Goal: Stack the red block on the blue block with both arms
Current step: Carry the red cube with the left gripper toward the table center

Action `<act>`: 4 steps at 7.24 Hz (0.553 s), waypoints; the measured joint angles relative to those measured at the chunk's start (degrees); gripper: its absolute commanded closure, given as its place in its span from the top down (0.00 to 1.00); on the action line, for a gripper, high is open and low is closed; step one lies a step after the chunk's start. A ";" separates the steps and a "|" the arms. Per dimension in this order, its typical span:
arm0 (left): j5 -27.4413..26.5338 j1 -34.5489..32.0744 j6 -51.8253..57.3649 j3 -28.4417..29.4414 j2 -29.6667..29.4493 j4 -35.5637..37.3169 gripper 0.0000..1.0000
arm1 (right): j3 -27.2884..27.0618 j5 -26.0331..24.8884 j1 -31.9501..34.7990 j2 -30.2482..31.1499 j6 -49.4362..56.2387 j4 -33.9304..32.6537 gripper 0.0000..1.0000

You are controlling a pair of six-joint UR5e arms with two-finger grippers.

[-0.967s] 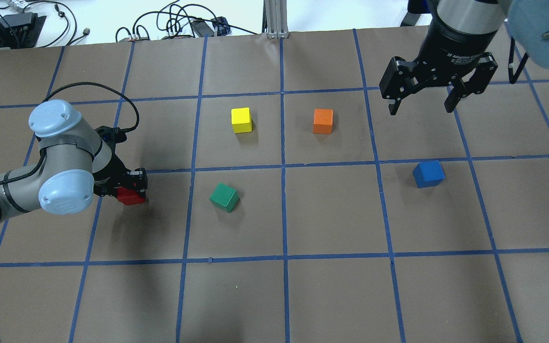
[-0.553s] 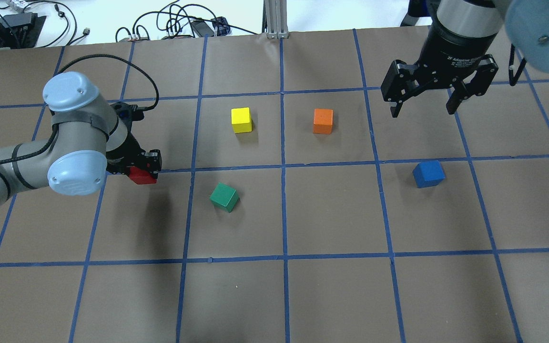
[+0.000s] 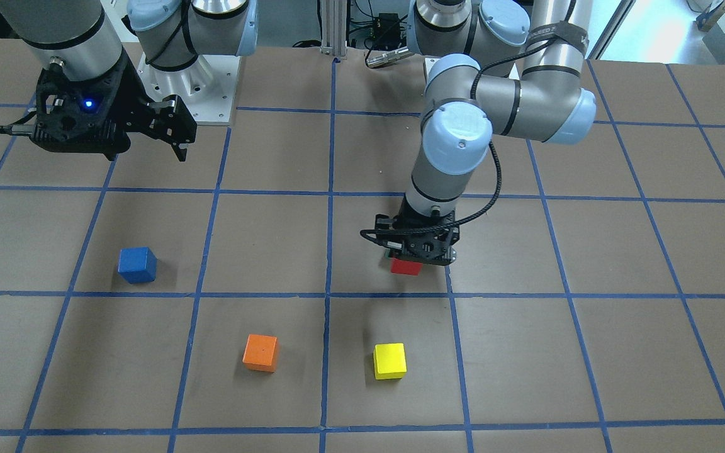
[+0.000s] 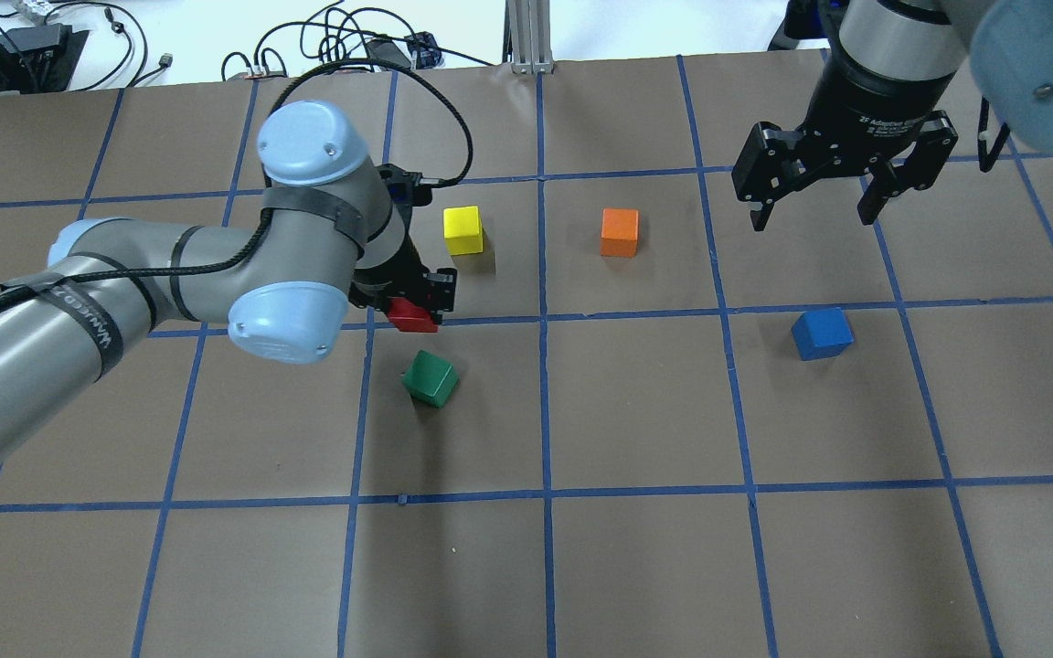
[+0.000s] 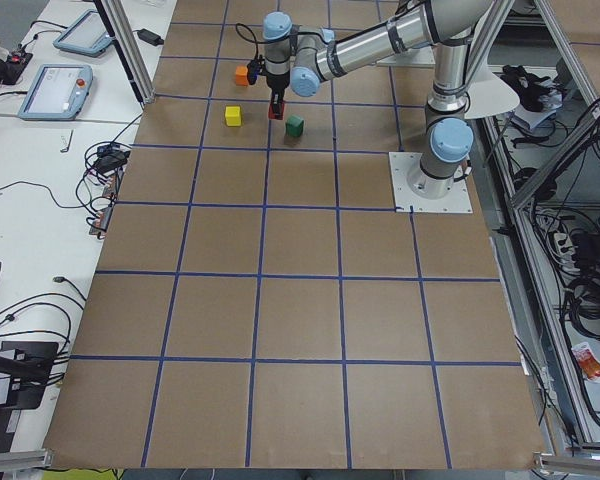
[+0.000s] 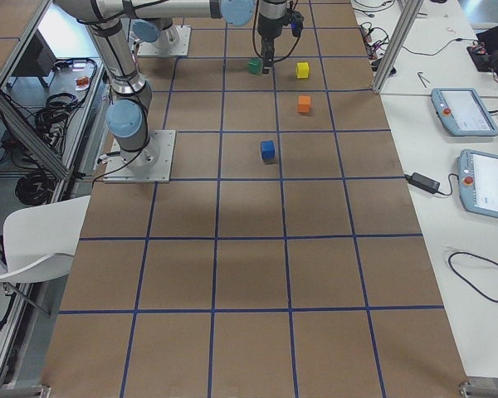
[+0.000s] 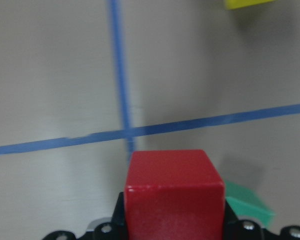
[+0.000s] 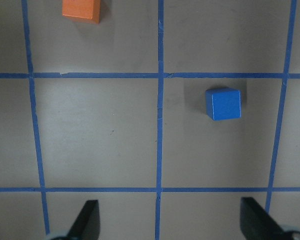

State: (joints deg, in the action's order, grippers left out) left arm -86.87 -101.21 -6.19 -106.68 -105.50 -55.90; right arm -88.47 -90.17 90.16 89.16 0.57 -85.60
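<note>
My left gripper (image 4: 417,306) is shut on the red block (image 4: 411,316) and holds it above the table, between the yellow and green cubes; it also shows in the front view (image 3: 406,266) and fills the left wrist view (image 7: 174,195). The blue block (image 4: 822,333) sits on the table at the right, also in the front view (image 3: 137,264) and the right wrist view (image 8: 223,103). My right gripper (image 4: 812,208) is open and empty, high above the table, beyond the blue block.
A green cube (image 4: 430,378) lies just in front of the held red block. A yellow cube (image 4: 462,229) and an orange cube (image 4: 619,232) sit farther back. The brown table has a blue tape grid (image 4: 542,319).
My left arm has carried the red block to the right and away from the robot, from the table's left side to beside the green cube. The right gripper has barely moved.
</note>
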 measured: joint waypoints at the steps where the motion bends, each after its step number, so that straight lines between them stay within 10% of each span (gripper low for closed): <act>1: 0.89 -2.87 -4.69 2.56 -2.10 0.39 0.00 | -0.02 0.00 -0.01 0.03 0.02 0.00 1.00; 4: 1.42 -8.12 -15.24 11.41 -11.34 0.73 0.00 | -0.11 -0.02 -0.03 0.00 0.07 0.07 1.00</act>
State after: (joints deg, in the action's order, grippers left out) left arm -85.45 -109.34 -21.43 -95.27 -116.84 -55.17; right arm -88.58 -90.20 90.13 89.16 0.64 -85.53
